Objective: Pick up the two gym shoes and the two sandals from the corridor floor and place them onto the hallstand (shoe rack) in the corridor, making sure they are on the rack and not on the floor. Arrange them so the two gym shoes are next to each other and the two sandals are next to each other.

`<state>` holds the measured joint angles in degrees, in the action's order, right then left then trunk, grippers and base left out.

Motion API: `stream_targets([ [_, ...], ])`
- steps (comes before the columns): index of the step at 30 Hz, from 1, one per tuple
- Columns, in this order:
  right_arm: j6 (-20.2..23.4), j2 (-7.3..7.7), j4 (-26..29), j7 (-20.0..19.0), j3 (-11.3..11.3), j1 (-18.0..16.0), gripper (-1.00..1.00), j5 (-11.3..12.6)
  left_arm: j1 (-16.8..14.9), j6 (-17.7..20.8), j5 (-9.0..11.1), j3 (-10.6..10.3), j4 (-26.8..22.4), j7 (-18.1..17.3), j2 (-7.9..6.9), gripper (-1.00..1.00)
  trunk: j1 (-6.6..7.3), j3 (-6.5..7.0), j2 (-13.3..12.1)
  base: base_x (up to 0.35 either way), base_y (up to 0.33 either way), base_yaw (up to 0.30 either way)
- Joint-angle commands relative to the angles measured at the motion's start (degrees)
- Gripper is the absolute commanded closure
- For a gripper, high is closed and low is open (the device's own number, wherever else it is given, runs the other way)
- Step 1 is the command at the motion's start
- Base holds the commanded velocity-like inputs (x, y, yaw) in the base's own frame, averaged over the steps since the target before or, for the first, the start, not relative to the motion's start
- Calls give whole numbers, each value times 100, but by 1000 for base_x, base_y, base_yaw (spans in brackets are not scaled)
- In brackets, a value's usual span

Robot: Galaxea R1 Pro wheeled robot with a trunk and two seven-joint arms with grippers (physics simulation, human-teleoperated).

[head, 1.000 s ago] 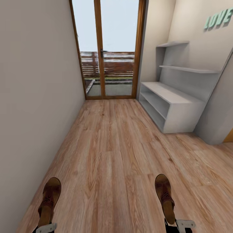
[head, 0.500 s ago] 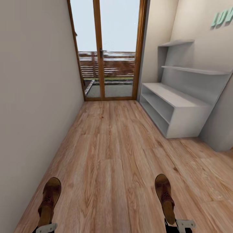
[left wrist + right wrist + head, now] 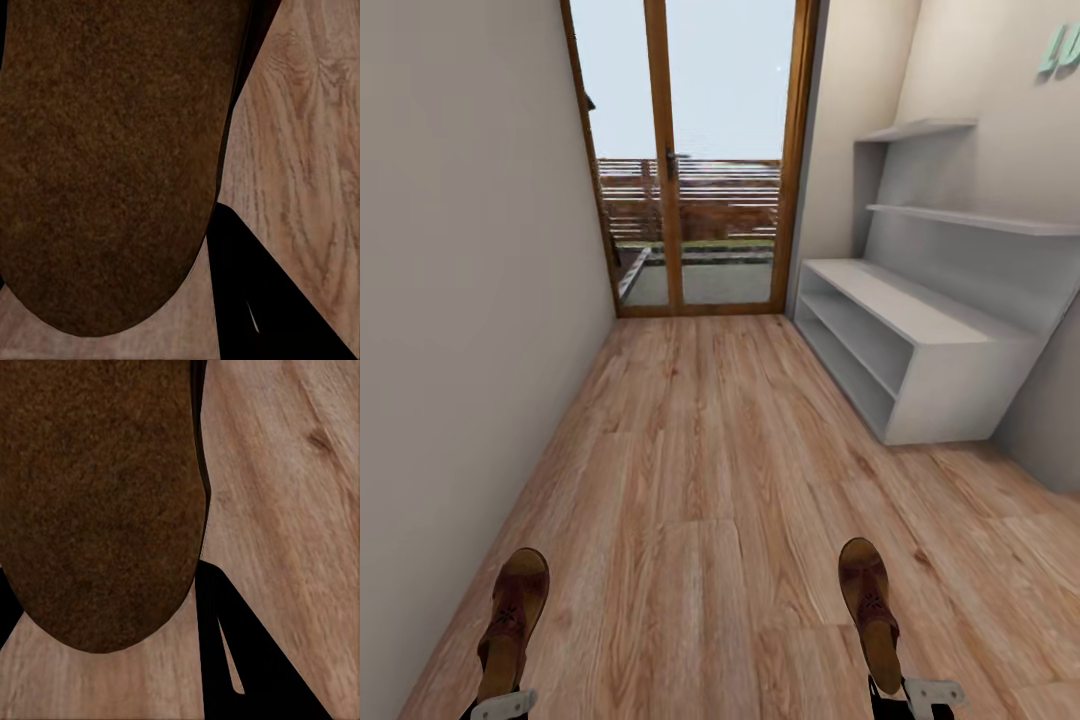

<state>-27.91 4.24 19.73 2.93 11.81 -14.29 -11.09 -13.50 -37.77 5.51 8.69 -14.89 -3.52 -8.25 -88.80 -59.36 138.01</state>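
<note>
The robot is carrying one dark brown sandal in each gripper toward the hallstand (image 3: 920, 350), which is standing far right against the wall. The left gripper (image 3: 500, 705) is pinching the left sandal (image 3: 510, 620) by its heel; the right gripper (image 3: 920, 695) is pinching the right sandal (image 3: 870, 610) likewise, both over the corridor floor (image 3: 710, 480). Next, I judge, comes driving up and turning right toward the rack. The gym shoes are nowhere to be pointed at.

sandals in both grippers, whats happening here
The robot carries one sandal in each gripper: the left gripper holds the left sandal, the right gripper the right sandal, both clear of the corridor floor. The hallstand stands ahead on the right, by the glass door, its tiers bare.
</note>
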Motion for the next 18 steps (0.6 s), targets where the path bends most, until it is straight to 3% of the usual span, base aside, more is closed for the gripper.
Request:
stream_targets([
  [1, -16, -2, -4, 15, 23, -4, 100, -38, -3, -11, 38, 1, 4, -35, -1, 100, -2, -5, 2, 339, 0, 0],
  [18, -13, -2, -4, 15, 23, -4, 100, -40, -3, -11, 36, 1, 4, -35, -1, 100, -2, -5, 2, 339, 0, 0],
])
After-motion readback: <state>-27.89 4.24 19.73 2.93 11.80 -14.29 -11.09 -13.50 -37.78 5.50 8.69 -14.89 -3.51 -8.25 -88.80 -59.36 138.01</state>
